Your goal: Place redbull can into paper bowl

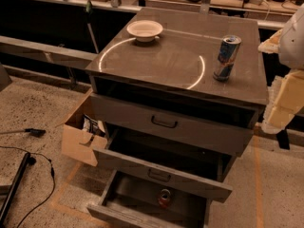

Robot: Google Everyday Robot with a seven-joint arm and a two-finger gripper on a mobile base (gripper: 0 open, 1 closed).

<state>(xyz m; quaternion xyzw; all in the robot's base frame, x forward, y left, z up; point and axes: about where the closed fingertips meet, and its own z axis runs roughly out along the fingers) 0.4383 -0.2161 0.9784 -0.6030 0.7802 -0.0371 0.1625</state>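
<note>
- at the far left a black pole [14, 186] lies slantwise on the speckled floor, with a thin black cable [47, 167] curling past its upper end
- a brown cardboard box [76, 144] stands open on the floor, just beside the lower left corner of the table
- the table [166, 61] is a dark cabinet with a smooth flat top, and a bright ring of light is reflected on that top in two arcs
- three drawers stand pulled out in steps below the top, each lower one further forward: the top drawer [142, 115], the middle drawer [133, 163] and the bottom drawer [128, 194]
- the paper bowl [145, 30] sits upright at the back left of the table top, white with a wide flat rim, touching the upper left stretch of the light arc
- a shorter reddish can [165, 197] stands in the bottom drawer, near its middle
- the redbull can [227, 58] stands upright on the right side of the table top, towards the front, its silver top showing; it is just right of the right-hand arc, well apart from the paper bowl and outside it
- the jaws are among the pale cream parts at the right edge, beyond the table's right side and near the redbull can without touching it; partly cut off there, they are released
</note>
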